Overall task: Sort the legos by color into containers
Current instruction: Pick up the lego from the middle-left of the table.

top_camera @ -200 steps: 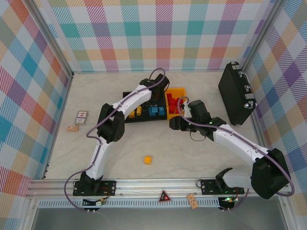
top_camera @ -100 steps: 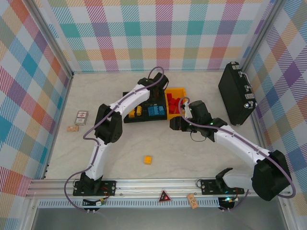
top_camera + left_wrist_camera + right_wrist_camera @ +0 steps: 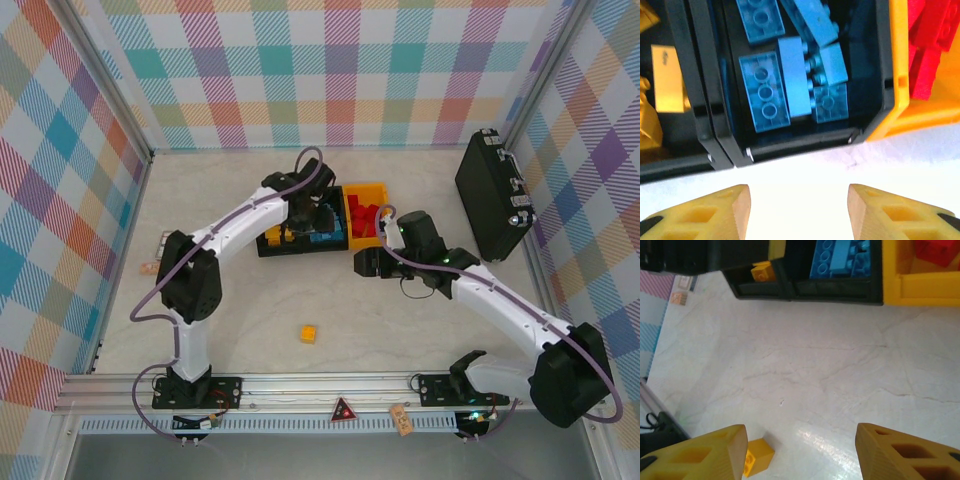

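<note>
Three containers stand in a row. The left black bin (image 3: 277, 240) holds yellow legos (image 3: 665, 85), the middle black bin (image 3: 715, 125) holds blue legos (image 3: 790, 75), and the yellow-orange bin (image 3: 367, 190) holds red legos (image 3: 930, 50). My left gripper (image 3: 303, 222) hovers over the black bins, open and empty (image 3: 799, 215). A single yellow lego (image 3: 308, 333) lies on the table nearer the arms. My right gripper (image 3: 362, 262) hangs in front of the bins, open with nothing in it (image 3: 801, 455). In the right wrist view the loose yellow lego (image 3: 757, 456) shows just beside the left fingertip.
A large black hard case (image 3: 492, 195) stands at the right wall. A small tan piece (image 3: 150, 268) lies at the far left, beside my left arm's elbow (image 3: 188, 275). Checked walls close off the table on three sides.
My left arm's elbow has swung out to the left and its gripper has drawn back from the far side of the bins to above the black ones. The right arm has hardly moved.
</note>
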